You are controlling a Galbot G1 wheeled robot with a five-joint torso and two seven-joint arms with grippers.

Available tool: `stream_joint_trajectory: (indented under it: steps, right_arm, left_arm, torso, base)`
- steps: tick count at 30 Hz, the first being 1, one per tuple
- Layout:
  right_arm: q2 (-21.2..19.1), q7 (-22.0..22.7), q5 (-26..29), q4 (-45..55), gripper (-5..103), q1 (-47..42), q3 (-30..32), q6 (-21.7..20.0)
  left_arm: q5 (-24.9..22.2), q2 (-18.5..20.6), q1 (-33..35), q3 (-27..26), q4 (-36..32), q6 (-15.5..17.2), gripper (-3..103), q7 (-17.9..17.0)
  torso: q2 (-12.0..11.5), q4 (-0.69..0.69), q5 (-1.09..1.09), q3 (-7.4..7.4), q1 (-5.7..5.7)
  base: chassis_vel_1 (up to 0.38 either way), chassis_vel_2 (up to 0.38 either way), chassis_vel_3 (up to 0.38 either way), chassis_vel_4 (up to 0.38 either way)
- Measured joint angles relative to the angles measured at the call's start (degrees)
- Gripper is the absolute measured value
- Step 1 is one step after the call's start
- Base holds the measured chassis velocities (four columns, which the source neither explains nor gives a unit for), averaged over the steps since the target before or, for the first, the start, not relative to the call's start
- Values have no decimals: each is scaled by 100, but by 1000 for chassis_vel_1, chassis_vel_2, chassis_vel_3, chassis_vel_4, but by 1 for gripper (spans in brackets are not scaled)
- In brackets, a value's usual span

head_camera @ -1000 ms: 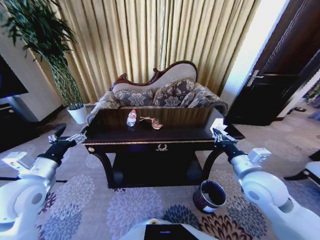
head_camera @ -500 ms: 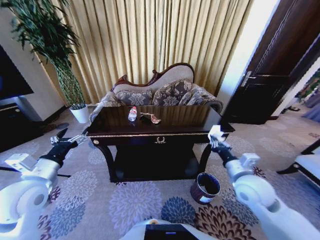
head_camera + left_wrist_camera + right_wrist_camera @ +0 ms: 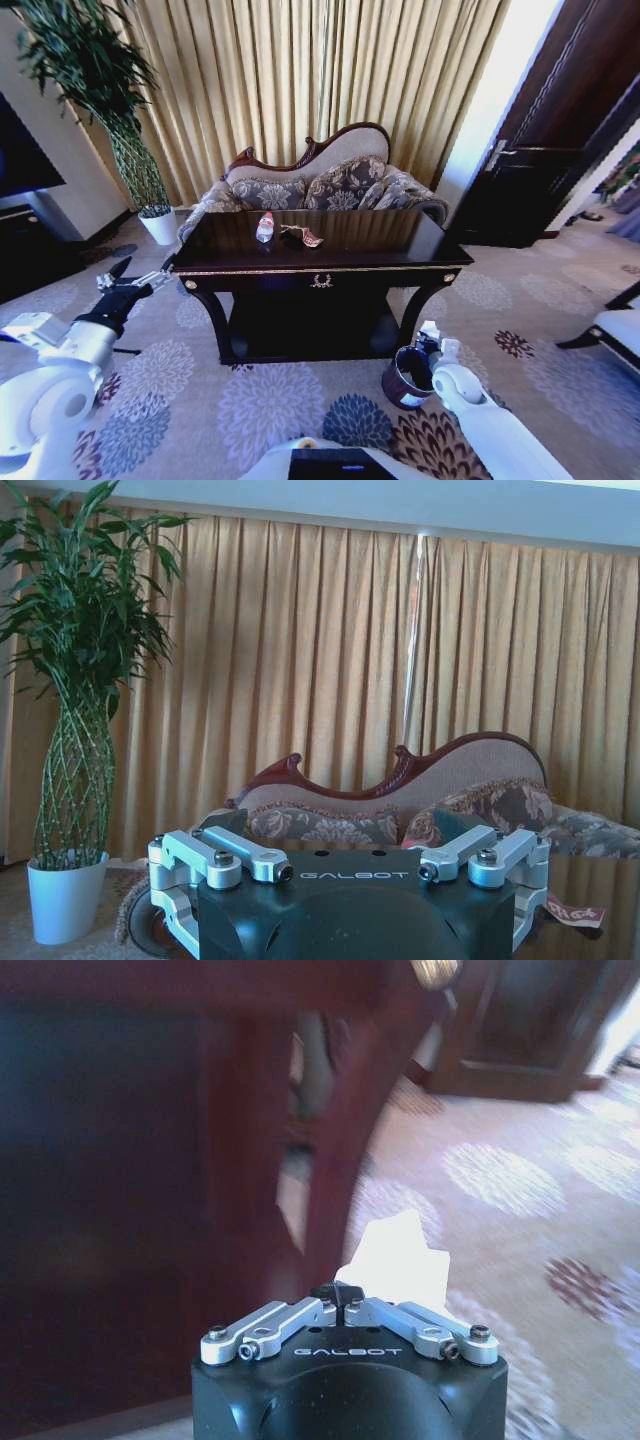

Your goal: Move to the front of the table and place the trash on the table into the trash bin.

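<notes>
Left gripper hovers off table's left end, fingers spread apart. Plastic bottle and brownish-red wrapper lie on tabletop. Right gripper clamps crumpled white paper just above trash bin.

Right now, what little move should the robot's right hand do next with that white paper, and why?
Probably open the right gripper and let go. It is shut on the crumpled white paper and sits right at the trash bin rim beside the table leg. If the paper isn't quite over the opening, a small nudge inward first.
</notes>
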Motion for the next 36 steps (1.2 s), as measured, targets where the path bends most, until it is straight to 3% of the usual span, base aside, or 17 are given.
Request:
stream_joint_trajectory:
  steps: [5,14,18,20,25,26,27,28,33,36]
  right_arm:
    - [69,-74,-486,-1218,0,480,-165,301]
    - [373,-108,-857,-2176,0,1107,-276,450]
    - [427,-115,-959,-2261,17,1137,-264,451]
    - [427,-118,-996,-2264,17,1130,-258,451]
    - [396,-132,-1057,-2202,38,1038,-221,454]
    - [396,-132,-1057,-2202,38,1038,-221,454]
    - [376,-132,-1053,-2154,50,1001,-197,455]
    - [376,-132,-1053,-2154,50,1001,-197,455]
    - [315,-131,-1011,-1975,71,844,-141,454]
    - [310,-130,-1004,-1942,77,822,-130,455]
  left_arm:
    - [5,-33,5,28,-8,-10,100,32]
    - [19,-71,55,38,-11,-42,100,58]
    - [20,-71,88,1,-11,-113,100,94]
    - [20,-71,93,-7,-12,-124,100,101]
    - [23,-81,102,-1,-24,-147,100,115]
    - [23,-81,102,-1,-24,-147,100,115]
    - [25,-83,102,9,-35,-147,100,115]
    - [25,-83,102,9,-35,-147,100,115]
    - [27,-80,94,13,-46,-149,100,115]
    - [27,-80,94,13,-53,-149,100,116]
  torso:
    - [0,0,0,0,0]
    - [0,3,-1,0,0]
    - [0,0,0,0,0]
    - [0,1,-1,0,0]
    - [0,0,-1,0,0]
    - [0,0,-1,0,0]
    - [0,1,-1,-1,0]
    - [0,1,-1,-1,0]
    - [1,0,-1,0,0]
    - [0,1,-1,-1,0]
  base:
    - [0,0,0,0]
    - [0,0,0,0]
    - [0,0,0,0]
    - [0,0,0,0]
    - [0,0,0,0]
    - [0,0,0,0]
    - [0,0,0,0]
    - [0,0,0,0]
    - [0,0,0,0]
    - [0,0,0,0]
